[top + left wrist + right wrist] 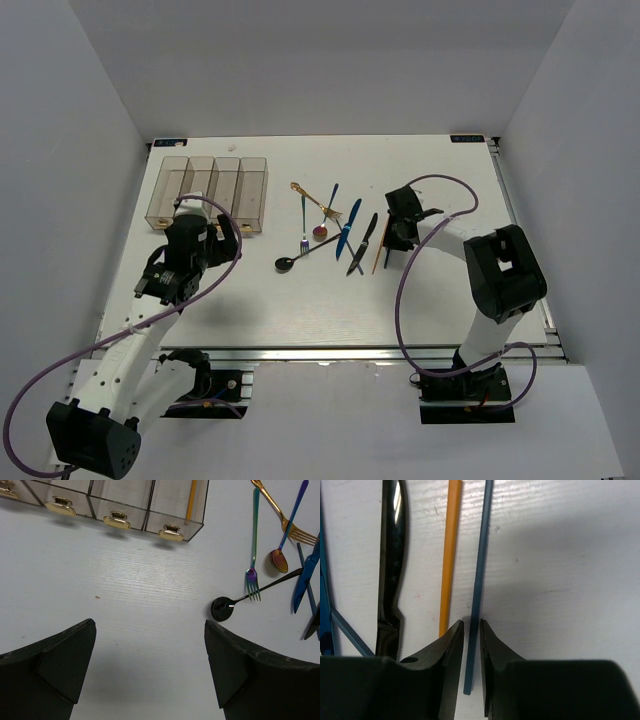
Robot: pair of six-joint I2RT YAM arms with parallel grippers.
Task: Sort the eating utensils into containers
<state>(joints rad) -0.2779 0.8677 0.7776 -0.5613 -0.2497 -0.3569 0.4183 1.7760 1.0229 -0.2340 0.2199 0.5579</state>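
The four joined clear brownish containers (210,190) stand at the table's back left; the left wrist view shows their ends (150,502) and an orange chopstick (191,500) in the rightmost one. Mid-table lie a gold fork (315,200), a green fork (304,220), a black spoon (300,255), a blue knife (348,228), a black knife (392,565) and an orange chopstick (449,555). My right gripper (472,622) is closed narrowly around a grey-blue chopstick (480,555) lying on the table. My left gripper (150,625) is open and empty, in front of the containers.
A purple-handled spoon with a gold bowl (289,530) lies between the green fork and the blue knife. White walls enclose the table on three sides. Purple cables loop off both arms.
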